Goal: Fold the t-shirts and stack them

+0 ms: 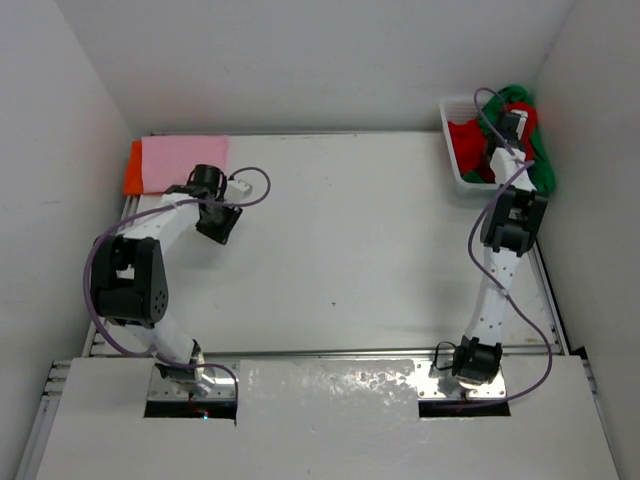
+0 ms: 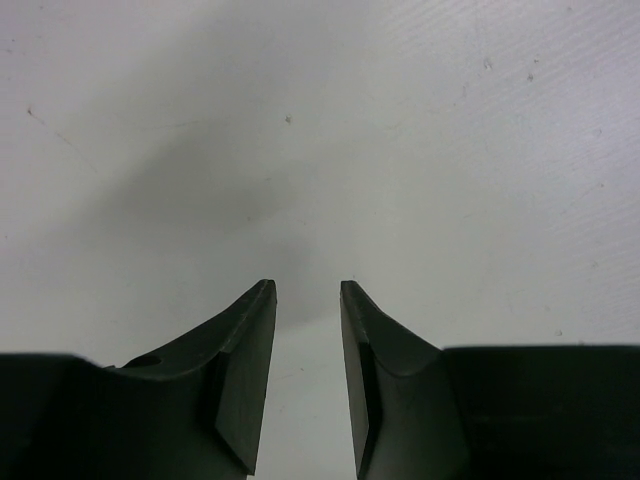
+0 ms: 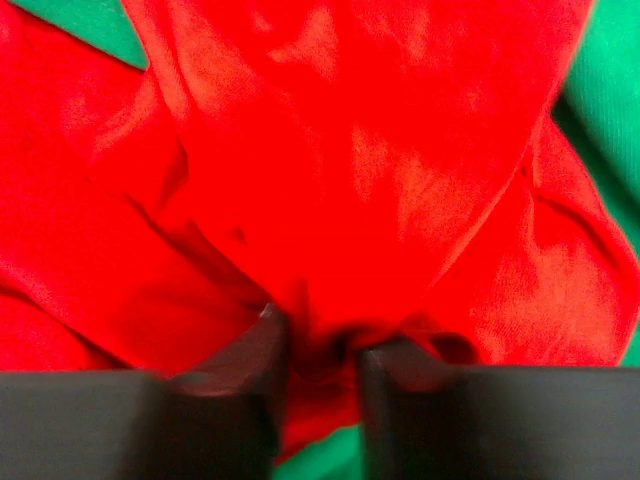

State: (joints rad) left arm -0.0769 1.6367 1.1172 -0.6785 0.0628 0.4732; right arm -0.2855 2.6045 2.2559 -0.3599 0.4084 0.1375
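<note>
Red shirt [image 3: 350,200] is pinched between your right fingers [image 3: 225,410]; green shirt [image 3: 605,90] lies tangled just beyond them and may drag out with it. Left fingers [image 2: 240,400] slightly apart, empty.

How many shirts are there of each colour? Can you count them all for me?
orange shirt: 1
pink shirt: 1
red shirt: 1
green shirt: 1
Total: 4 shirts
</note>
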